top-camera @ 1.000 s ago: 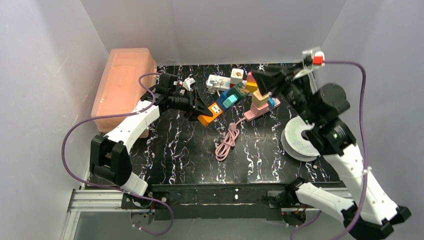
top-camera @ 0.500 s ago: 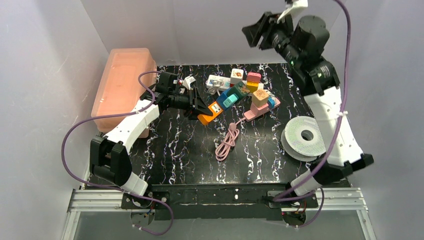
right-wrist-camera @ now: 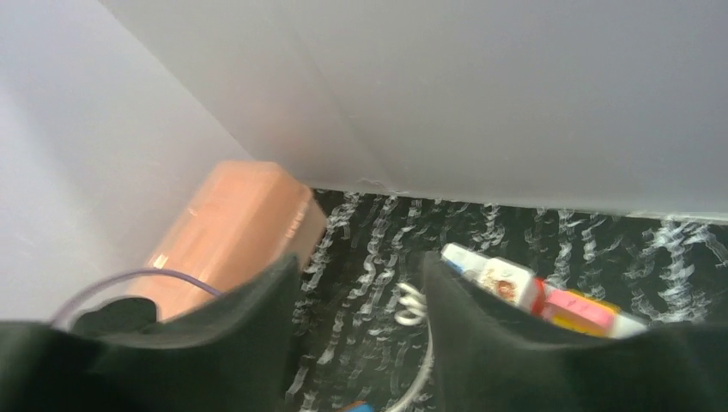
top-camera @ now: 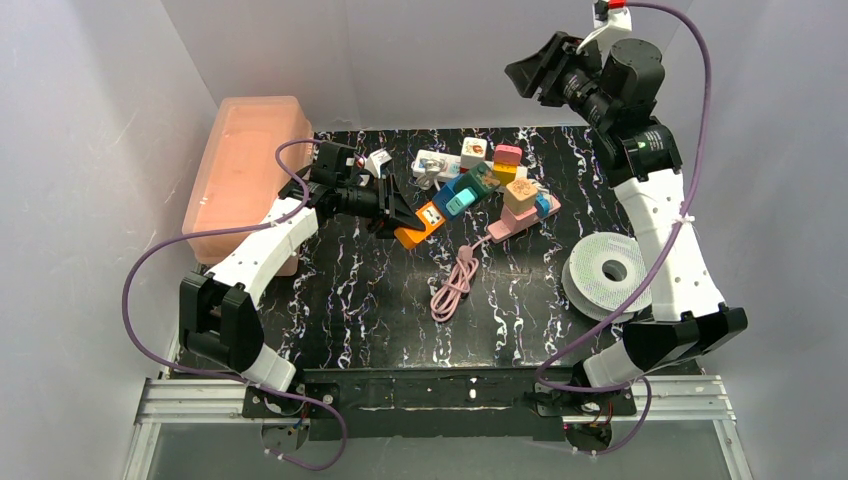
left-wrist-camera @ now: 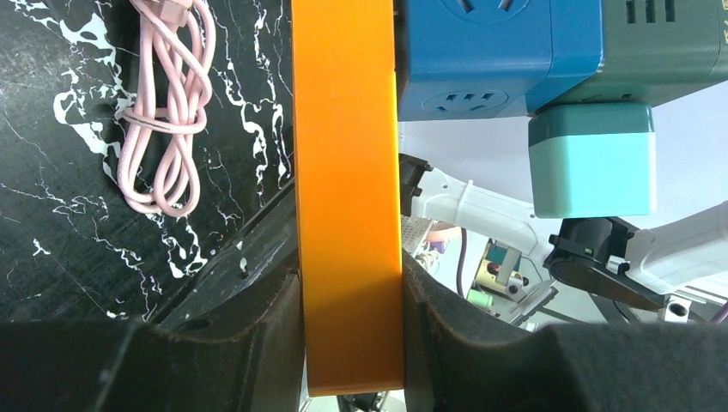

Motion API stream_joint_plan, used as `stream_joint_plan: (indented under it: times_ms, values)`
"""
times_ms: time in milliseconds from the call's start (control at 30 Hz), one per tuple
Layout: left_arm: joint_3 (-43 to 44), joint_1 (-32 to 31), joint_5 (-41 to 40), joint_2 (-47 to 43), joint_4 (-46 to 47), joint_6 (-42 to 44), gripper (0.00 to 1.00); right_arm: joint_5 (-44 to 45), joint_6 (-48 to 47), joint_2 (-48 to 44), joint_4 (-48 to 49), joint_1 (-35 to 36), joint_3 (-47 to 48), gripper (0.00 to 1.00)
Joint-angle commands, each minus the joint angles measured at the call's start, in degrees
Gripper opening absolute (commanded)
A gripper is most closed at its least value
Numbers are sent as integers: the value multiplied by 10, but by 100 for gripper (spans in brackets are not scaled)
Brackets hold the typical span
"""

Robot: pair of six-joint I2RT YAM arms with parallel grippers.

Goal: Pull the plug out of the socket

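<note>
Inside the left pincer (left-wrist-camera: 348,287), the orange socket (left-wrist-camera: 345,129) sits firmly clamped.

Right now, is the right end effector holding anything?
No, the right end effector is open, with nothing between its jaws.

left arm (top-camera: 262,248), right arm (top-camera: 668,245): white, black joints | cable (top-camera: 126,290): purple | left end effector (top-camera: 405,218): black
</note>
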Motion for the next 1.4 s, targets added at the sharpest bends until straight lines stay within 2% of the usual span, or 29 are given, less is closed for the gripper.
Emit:
stream_joint_plan:
  times_ms: [0,67,200,233,267,300,1033,1233,1367]
  values:
    - [38,-3,93,-41,8,19,0,-5,10,-6,14,-7,26,73]
    - [40,-3,93,-41,8,20,0,9,8,-12,9,-10,15,78]
    - [44,-3,91,-39,8,18,0,9,-3,-32,27,-12,-18,80]
    - [46,-3,91,-39,7,18,0,9,-6,-38,32,-12,-25,60]
    - [46,-3,91,-39,7,18,0,12,-8,-41,34,-13,-29,23]
    - [46,-3,91,-40,7,18,0,22,-5,-42,31,-13,-31,1]
    - [52,-3,96,-39,13,14,1,-35,-27,-82,54,-17,-87,1]
    - [58,-3,94,-38,11,14,1,-30,-32,-108,84,-18,-125,1]
    - [60,-2,93,-38,-1,24,1,-26,-28,-112,72,-19,-129,1]
